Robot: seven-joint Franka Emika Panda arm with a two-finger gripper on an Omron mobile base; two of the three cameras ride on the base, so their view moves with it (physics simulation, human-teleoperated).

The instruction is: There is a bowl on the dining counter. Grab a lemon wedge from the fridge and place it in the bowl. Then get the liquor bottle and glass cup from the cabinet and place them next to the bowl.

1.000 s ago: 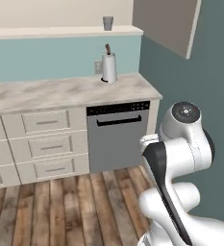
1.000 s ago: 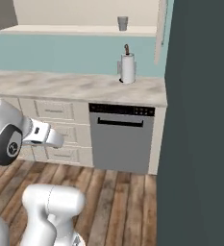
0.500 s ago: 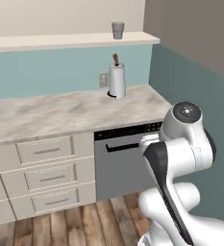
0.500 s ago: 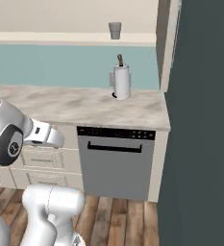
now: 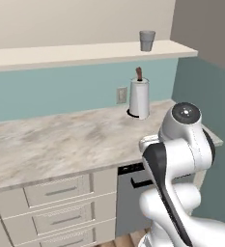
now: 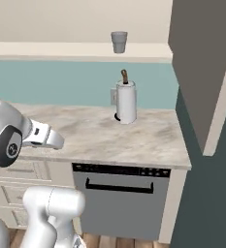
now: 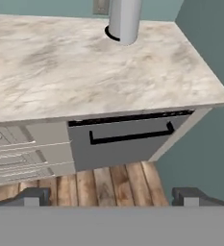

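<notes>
The glass cup (image 5: 147, 40) (image 6: 119, 41), a small grey tumbler, stands upright on a pale wall shelf (image 5: 85, 53) above the kitchen counter. Far below it and nearer the camera, my gripper (image 7: 111, 198) is open; its two dark fingertips (image 7: 31, 197) stand wide apart with nothing between them. In the hand view they hang over the wooden floor in front of a dishwasher (image 7: 128, 139). The bowl, dining counter, lemon wedge, fridge and liquor bottle are out of view.
A white paper towel roll (image 5: 139, 99) (image 6: 126, 102) stands on the marbled counter (image 5: 61, 140) under the cup. Cream drawers (image 5: 61, 202) lie left of the dishwasher. A grey panel (image 6: 201, 63) and a dark teal wall (image 6: 211, 203) close off the right side.
The whole picture has shifted: the base has driven closer to the counter, so the counter, towel roll and cup look larger. The arm keeps its pose and the gripper stays open.
</notes>
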